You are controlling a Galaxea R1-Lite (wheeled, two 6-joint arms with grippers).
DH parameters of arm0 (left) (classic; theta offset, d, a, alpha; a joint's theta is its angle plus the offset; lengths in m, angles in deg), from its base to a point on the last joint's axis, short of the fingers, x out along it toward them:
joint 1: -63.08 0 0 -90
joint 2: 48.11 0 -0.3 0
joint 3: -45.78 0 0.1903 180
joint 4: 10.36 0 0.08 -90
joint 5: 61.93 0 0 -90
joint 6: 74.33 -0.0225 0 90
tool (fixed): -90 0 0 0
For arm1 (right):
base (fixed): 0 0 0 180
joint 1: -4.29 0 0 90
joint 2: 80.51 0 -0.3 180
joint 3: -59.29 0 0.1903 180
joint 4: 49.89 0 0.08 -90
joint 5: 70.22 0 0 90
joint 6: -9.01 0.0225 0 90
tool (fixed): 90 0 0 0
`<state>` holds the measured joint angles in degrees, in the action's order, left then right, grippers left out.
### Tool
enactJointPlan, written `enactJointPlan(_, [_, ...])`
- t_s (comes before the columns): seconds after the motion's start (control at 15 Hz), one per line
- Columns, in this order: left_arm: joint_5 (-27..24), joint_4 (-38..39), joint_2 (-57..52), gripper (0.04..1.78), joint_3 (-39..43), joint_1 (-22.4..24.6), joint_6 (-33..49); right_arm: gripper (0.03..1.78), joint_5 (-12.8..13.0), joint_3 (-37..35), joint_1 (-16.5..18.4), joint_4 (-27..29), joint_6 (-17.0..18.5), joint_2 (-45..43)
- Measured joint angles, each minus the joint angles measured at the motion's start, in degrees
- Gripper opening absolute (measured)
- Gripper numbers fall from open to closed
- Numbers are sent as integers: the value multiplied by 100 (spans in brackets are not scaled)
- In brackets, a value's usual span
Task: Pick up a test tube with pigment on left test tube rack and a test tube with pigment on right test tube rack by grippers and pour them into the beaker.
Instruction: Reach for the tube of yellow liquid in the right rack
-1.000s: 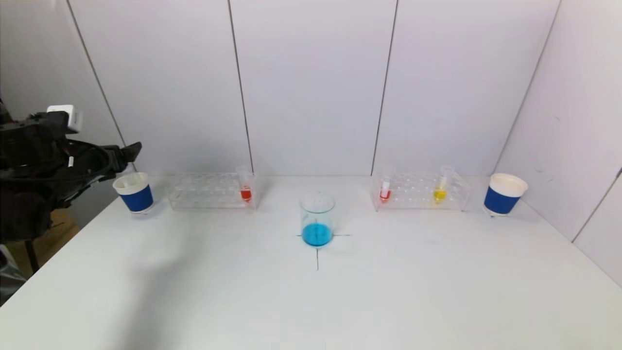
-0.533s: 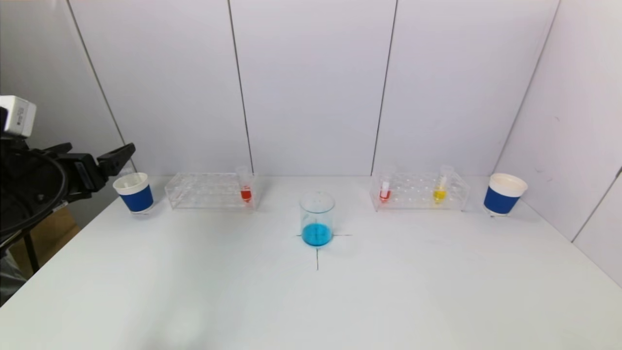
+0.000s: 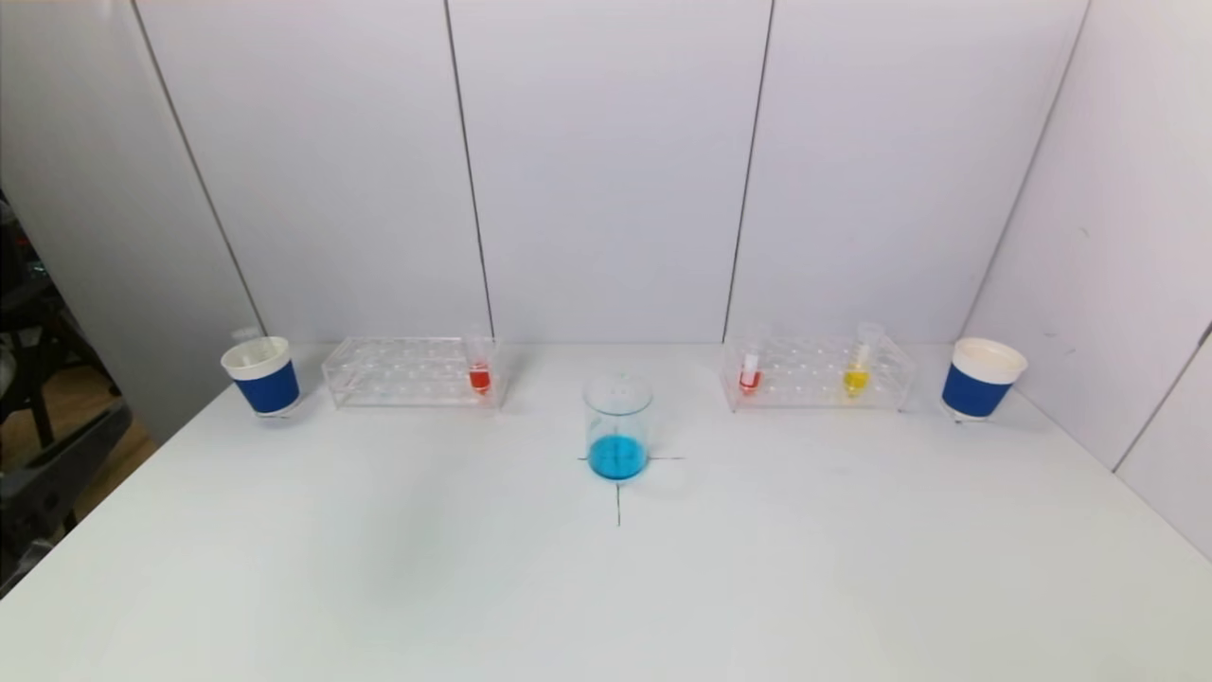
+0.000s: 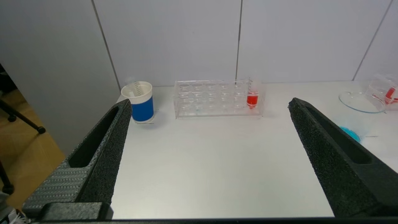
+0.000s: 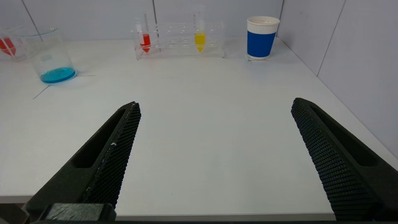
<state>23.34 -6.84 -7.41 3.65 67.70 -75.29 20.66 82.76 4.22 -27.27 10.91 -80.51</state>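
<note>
Both arms sit at the near edge of the white table (image 3: 606,587), the right one outside the head view, the left one still partly in it at the left edge. The left gripper (image 4: 206,105) hangs over the near left part of the table, jaws spread wide and holding nothing. The right gripper (image 5: 214,105) hangs over the near right part, jaws likewise spread wide and holding nothing.

Mid-table: a glass beaker (image 3: 617,426) stands upright on a black cross mark (image 3: 618,493). It holds a shallow layer of blue liquid (image 3: 617,457).

Far row, along the wall panels, left to right:
- Blue paper cup with white rim (image 3: 260,376), at the far left corner. A clear tube stands inside it, as the left wrist view shows.
- Left test tube rack (image 3: 407,371), clear plastic. One red test tube (image 3: 479,365) stands upright in the end nearest the beaker. The other holes look unfilled.
- Right test tube rack (image 3: 819,372), clear plastic. A second red test tube (image 3: 750,367) stands upright at the end nearest the beaker; a yellow test tube (image 3: 858,365) stands upright further right in the same rack.
- Second blue paper cup (image 3: 982,379), at the far right corner, just beside the right rack.

All three filled tubes rest in their racks, well apart from both grippers.
</note>
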Motion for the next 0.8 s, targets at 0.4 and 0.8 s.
enactJointPlan(0.4, [673, -2793, -2269, 176, 294, -66, 59, 176, 0, 0, 2, -2, 0, 0])
enactJointPlan(0.8, [269, -3374, -2883, 176, 492, -278, 96, 176, 0, -1, 0, 0, 2, 0])
